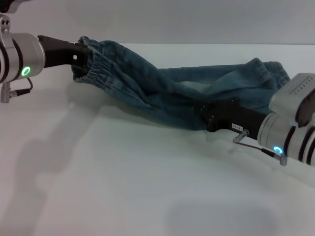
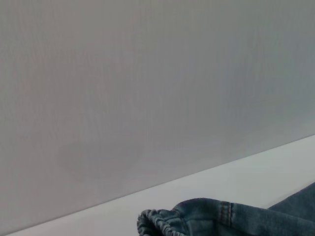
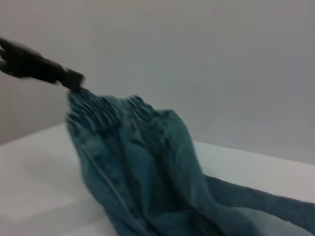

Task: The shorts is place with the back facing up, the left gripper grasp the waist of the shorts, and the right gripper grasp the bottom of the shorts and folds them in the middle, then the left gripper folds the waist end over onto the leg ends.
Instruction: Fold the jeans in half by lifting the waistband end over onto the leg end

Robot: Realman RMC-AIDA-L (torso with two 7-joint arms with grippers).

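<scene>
The blue denim shorts [image 1: 162,88] hang stretched between both arms above the white table [image 1: 123,187]. My left gripper [image 1: 81,53], the one with the green ring, is at the upper left, raised and shut on the ruffled waist of the shorts [image 1: 96,69]. In the right wrist view that same gripper [image 3: 74,78] pinches the gathered waist [image 3: 103,105]. My right gripper [image 1: 204,115], with the bluish ring, is low at the right, its fingers closed into the lower denim edge. The far end of the shorts [image 1: 268,71] bunches on the table. The waist [image 2: 162,221] also shows in the left wrist view.
The white table [image 2: 256,182] runs back to a plain grey wall [image 2: 147,73]. Shadows of the arms fall on the table's front left [image 1: 44,152]. No other objects are in view.
</scene>
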